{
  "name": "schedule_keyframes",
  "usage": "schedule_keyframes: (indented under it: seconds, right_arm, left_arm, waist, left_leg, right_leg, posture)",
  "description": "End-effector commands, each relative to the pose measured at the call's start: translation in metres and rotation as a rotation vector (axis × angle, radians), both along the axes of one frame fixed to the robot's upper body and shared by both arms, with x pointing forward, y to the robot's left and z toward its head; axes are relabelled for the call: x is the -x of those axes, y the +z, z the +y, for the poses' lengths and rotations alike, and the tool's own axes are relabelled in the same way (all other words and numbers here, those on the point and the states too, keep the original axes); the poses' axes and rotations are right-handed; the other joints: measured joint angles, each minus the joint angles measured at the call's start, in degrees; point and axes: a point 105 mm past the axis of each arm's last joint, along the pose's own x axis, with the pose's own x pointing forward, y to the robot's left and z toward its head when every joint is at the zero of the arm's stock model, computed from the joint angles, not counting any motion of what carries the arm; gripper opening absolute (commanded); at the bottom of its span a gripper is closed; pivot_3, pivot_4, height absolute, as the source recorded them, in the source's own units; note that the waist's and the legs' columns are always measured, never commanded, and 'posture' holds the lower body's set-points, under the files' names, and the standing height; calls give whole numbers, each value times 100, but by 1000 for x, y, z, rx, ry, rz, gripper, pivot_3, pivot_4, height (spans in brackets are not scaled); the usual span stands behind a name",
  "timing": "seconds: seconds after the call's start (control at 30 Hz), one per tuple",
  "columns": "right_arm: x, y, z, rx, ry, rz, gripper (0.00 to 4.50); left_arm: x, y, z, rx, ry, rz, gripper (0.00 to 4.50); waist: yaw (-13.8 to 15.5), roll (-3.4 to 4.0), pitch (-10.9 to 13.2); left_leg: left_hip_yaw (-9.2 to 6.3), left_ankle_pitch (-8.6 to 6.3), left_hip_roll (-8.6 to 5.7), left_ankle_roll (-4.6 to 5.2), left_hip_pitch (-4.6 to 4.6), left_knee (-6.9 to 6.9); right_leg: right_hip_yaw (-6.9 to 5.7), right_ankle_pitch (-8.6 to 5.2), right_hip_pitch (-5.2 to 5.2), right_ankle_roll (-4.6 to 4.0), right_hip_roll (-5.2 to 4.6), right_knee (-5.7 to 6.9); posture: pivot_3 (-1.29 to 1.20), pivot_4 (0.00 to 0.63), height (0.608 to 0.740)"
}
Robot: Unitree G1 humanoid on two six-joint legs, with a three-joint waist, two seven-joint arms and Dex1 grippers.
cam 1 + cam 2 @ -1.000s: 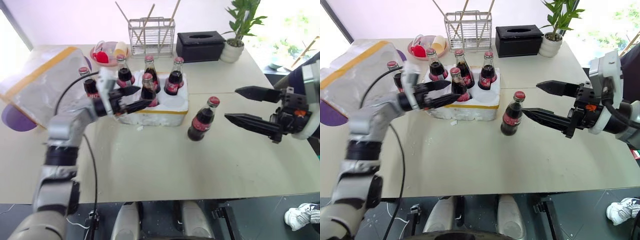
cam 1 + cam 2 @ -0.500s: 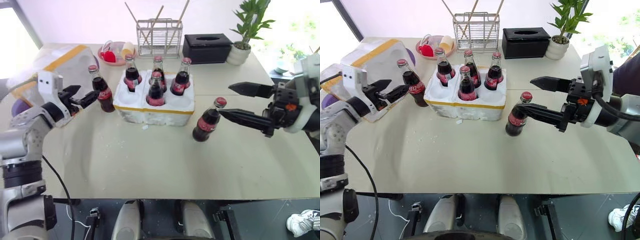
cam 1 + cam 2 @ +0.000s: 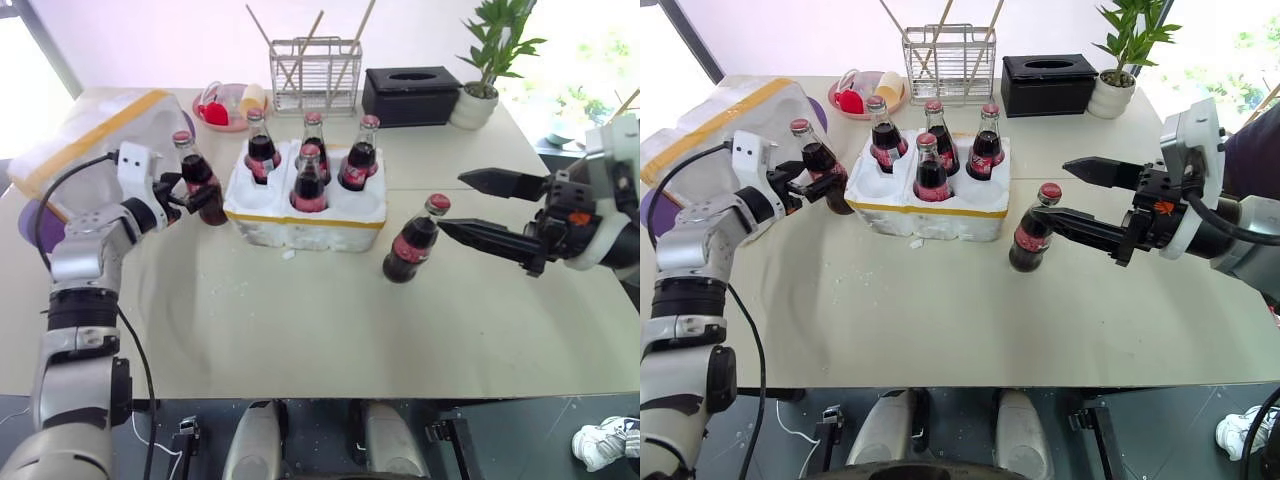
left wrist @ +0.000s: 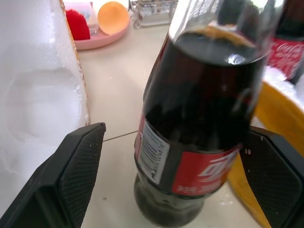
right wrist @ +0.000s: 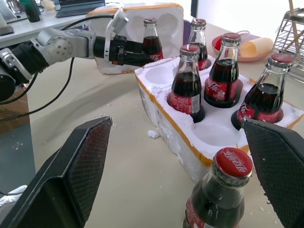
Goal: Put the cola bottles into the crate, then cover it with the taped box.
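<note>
Partly hidden behind the left arm, the taped box [image 3: 85,135] sits left of the crate [image 3: 305,210], which holds four cola bottles [image 3: 308,180]. Spread wide, the left gripper [image 3: 192,197] straddles a fifth bottle [image 3: 200,180] on the table; the right gripper [image 3: 462,205], equally wide, hovers just right of the sixth bottle [image 3: 410,245], gripping nothing.

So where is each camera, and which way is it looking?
Left eye, right eye: on the head, looking down over the table, both arms showing.
Left wrist: on the left arm, facing a cola bottle between the open left gripper fingers.
Right wrist: on the right arm, facing the crate past the open right gripper.
Shared: the right wrist view catches that same bottle too.
</note>
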Motion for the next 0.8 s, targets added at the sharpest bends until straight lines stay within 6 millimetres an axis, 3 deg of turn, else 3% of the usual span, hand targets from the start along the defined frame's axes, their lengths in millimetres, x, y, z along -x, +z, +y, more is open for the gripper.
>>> schedule_keyframes:
  seconds: [0.03, 0.13, 0.2, 0.3, 0.4, 0.63, 0.7, 0.8]
  right_arm:
    - [7, 11, 1, -11, 5, -60, 4500]
    - [8, 11, 1, -8, 6, -60, 4500]
    - [9, 11, 0, -8, 6, -58, 4500]
    - [12, 9, 0, -18, 16, -36, 4500]
    - [17, 7, 1, -25, 39, -13, 4500]
    - [16, 6, -2, -8, 8, -33, 4500]
    - [12, 6, -4, -9, -11, -39, 4500]
    - [9, 7, -5, -11, -22, -43, 4500]
  left_arm:
    - [-9, 10, -10, -22, -29, -44, 4449]
    - [-8, 6, -14, -20, -68, -36, 3612]
    - [-5, 7, -9, -16, -63, -32, 2715]
    - [5, 10, 2, -15, -61, -19, 2751]
    - [29, 25, 4, 24, -159, -16, 2751]
    - [106, 82, -21, 126, -610, 20, 2751]
    - [109, 106, -33, 179, -688, -35, 2751]
    - [83, 125, -49, 232, -646, -107, 2751]
  waist:
    - [5, 0, 0]
    - [0, 0, 0]
    - [1, -1, 0]
    - [-19, -1, 0]
    - [-92, -3, 2]
    - [-100, -19, 11]
    - [-41, -19, 11]
    - [56, -20, 12]
  left_leg:
    - [0, 0, 0, 0, 0, 0]
    - [1, 0, 0, 0, -1, 0]
    - [0, 0, 0, 0, -1, 0]
    - [-1, 0, 1, 0, -1, -1]
    - [1, -2, 3, 3, -1, -5]
    - [-4, -1, 4, 1, -2, -24]
    - [-4, -1, 3, 1, -2, -22]
    - [-7, 0, 0, 0, -4, 1]
  right_leg:
    - [0, 0, 0, 0, 0, 0]
    - [0, 0, 0, 0, 0, -1]
    - [0, 0, 0, 0, 0, -1]
    - [0, 0, -1, 1, 1, -1]
    - [1, 0, -4, 1, 0, -1]
    - [-2, -2, -15, -3, 1, 1]
    - [-2, -2, -11, -4, -1, -4]
    - [-4, -2, 0, -3, -2, -5]
  posture:
    - [0, 150, 740]
    - [0, 150, 740]
    - [0, 150, 740]
    - [0, 150, 740]
    - [0, 150, 740]
    - [0, 150, 740]
    - [0, 150, 740]
    - [0, 150, 740]
